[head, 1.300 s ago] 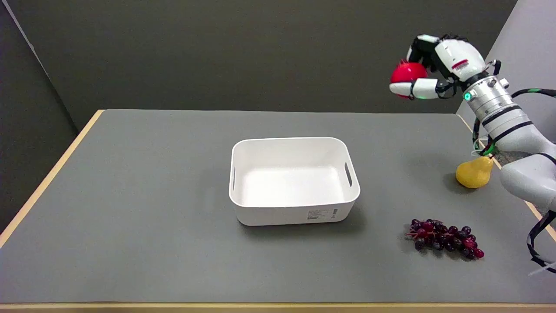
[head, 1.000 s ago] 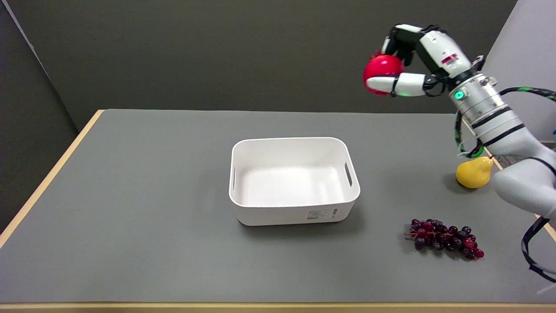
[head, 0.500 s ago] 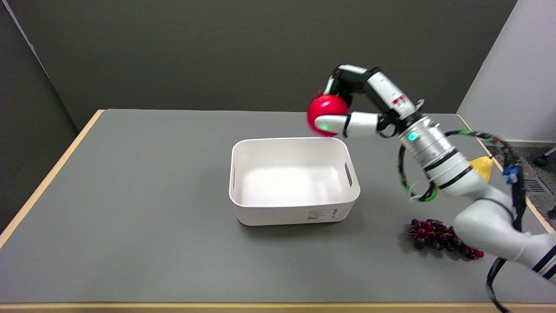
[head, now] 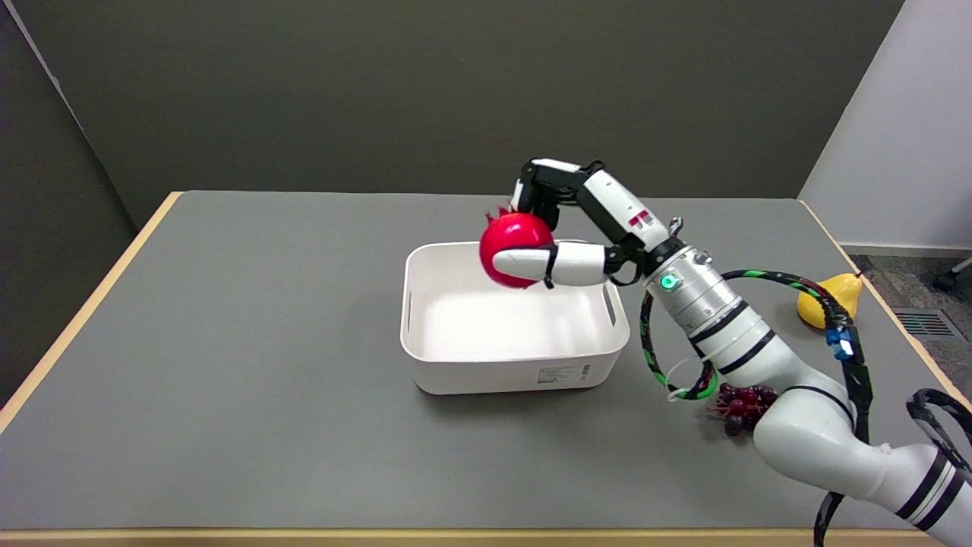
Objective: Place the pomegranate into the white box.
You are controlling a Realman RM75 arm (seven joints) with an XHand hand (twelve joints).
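right hand (head: 566, 228): was high at the picture's upper right, off past the table's far right corner; now swung left and down, over the rectangular white plastic box (head: 514, 357)
round red pomegranate (head: 510, 237): carried along in the hand's grip; was up against the dark wall, now low over the box's far rim, above the inside
right arm: forearm now stretches across the table's right side toward the box
bunch of dark purple grapes (head: 730, 403): was in full view, now mostly covered by the arm
yellow pear (head: 831, 298): partly hidden by the arm earlier, now partly covered by the arm's cables
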